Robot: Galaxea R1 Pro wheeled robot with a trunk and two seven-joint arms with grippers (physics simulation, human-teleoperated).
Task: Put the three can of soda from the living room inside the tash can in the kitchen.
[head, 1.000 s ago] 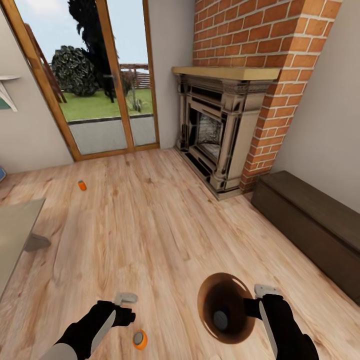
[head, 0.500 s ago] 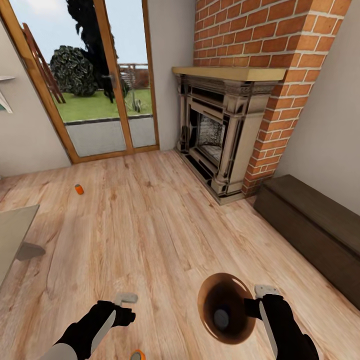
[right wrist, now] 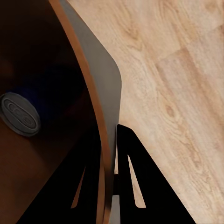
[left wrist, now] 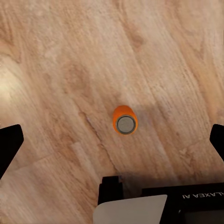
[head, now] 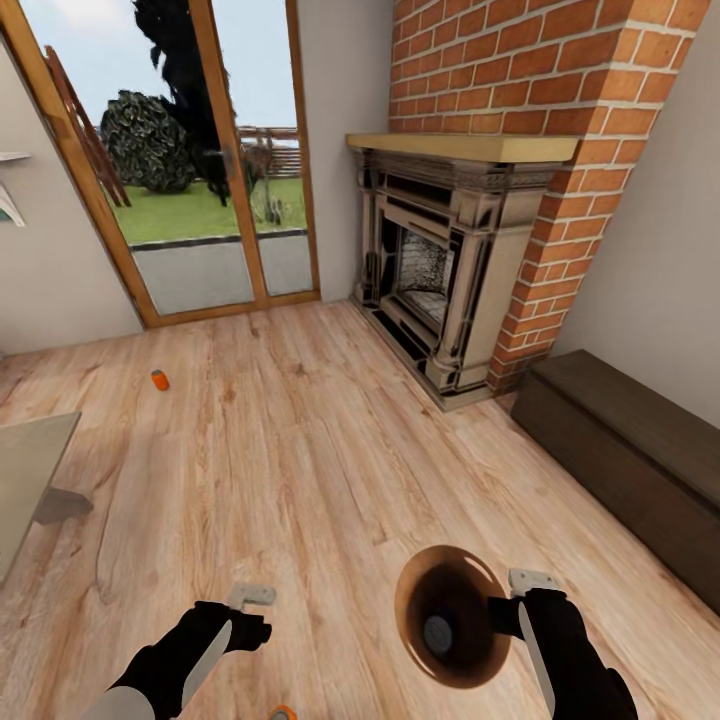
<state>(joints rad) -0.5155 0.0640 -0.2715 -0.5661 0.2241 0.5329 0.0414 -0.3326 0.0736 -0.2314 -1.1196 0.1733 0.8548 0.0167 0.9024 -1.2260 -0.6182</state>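
Right fingers (right wrist: pixel 128 179) pinching tash can (head: pixel 450 613) rim, left gripper (left wrist: pixel 112 140) spread above can (left wrist: pixel 124 121).

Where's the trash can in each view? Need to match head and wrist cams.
Head view: the trash can is at lower right, tilted open toward the camera, its rim at the right gripper.
Right wrist view: its copper rim runs between the fingers, dark inside beside it.
Left wrist view: I don't see it; an orange can stands on the floor.
Shared landmark: the grey can end inside the bin.
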